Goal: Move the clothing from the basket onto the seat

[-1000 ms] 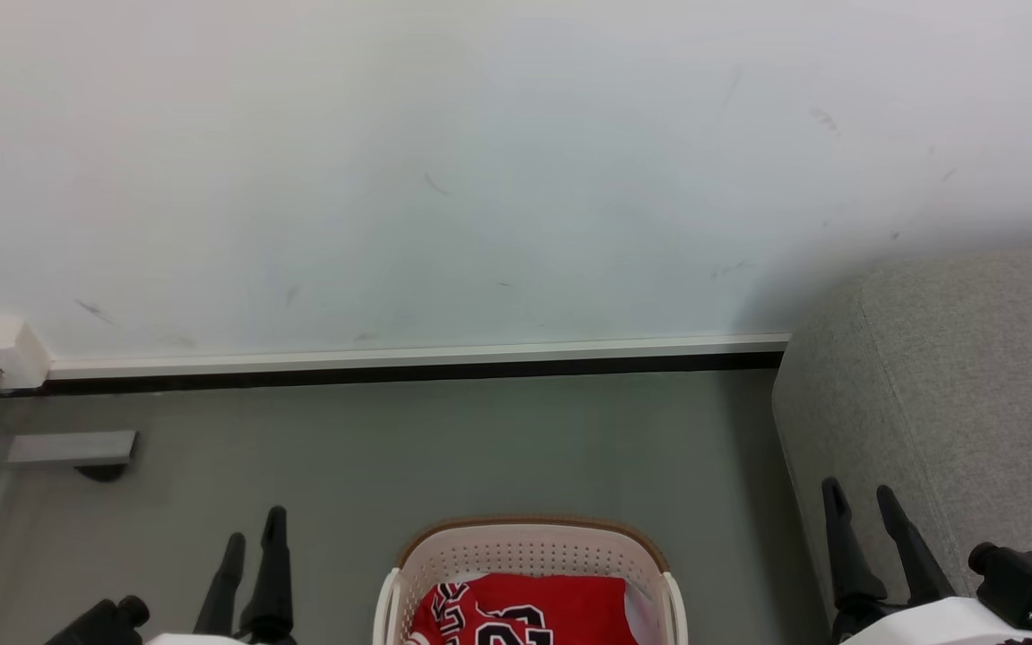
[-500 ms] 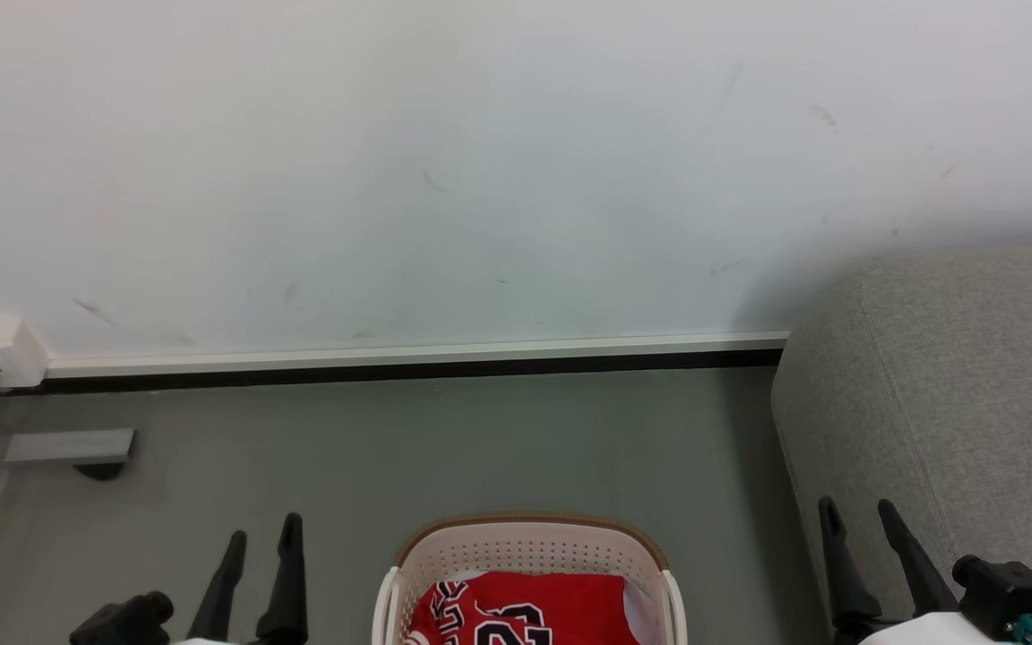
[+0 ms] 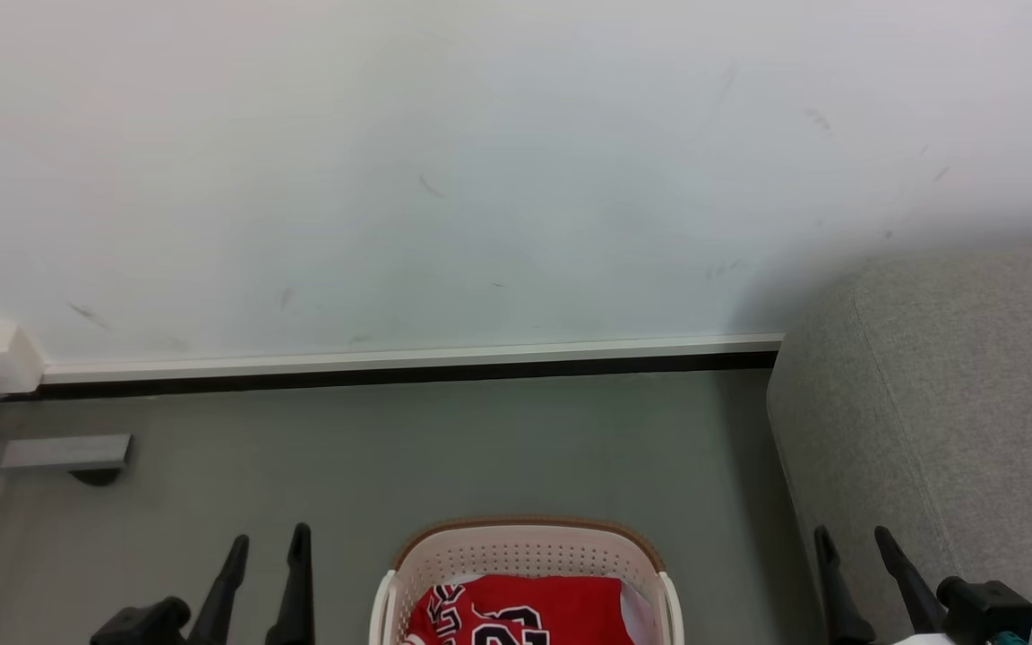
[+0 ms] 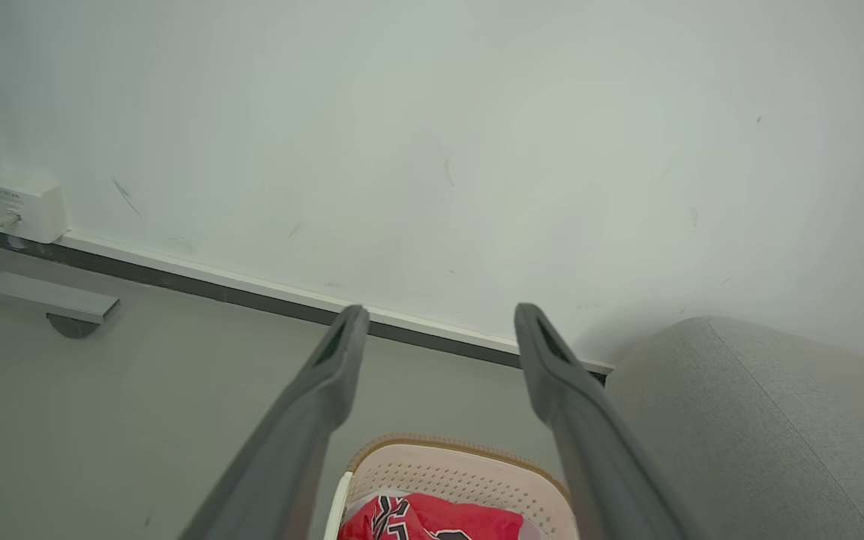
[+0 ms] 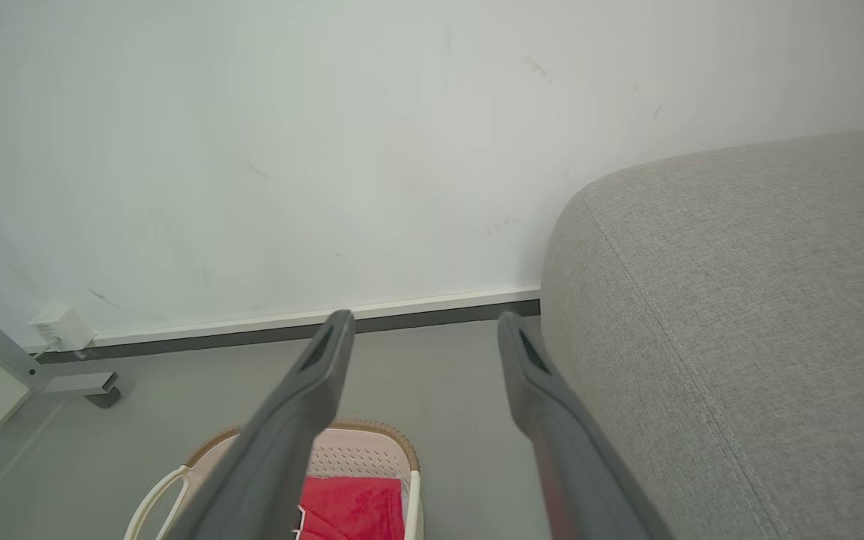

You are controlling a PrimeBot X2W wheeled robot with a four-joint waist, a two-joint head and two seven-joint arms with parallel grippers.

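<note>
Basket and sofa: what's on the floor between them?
Nothing: a strip of bare grey floor separates the basket from the sofa. The head view shows it plainly, and the right wrist view shows the same gap beside the sofa's edge.

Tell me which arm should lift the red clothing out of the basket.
Probably the left. Both grippers are open and flank the basket, but the left gripper sits nearer the basket, so it could reach the clothing more easily; the right gripper is over by the seat.
</note>
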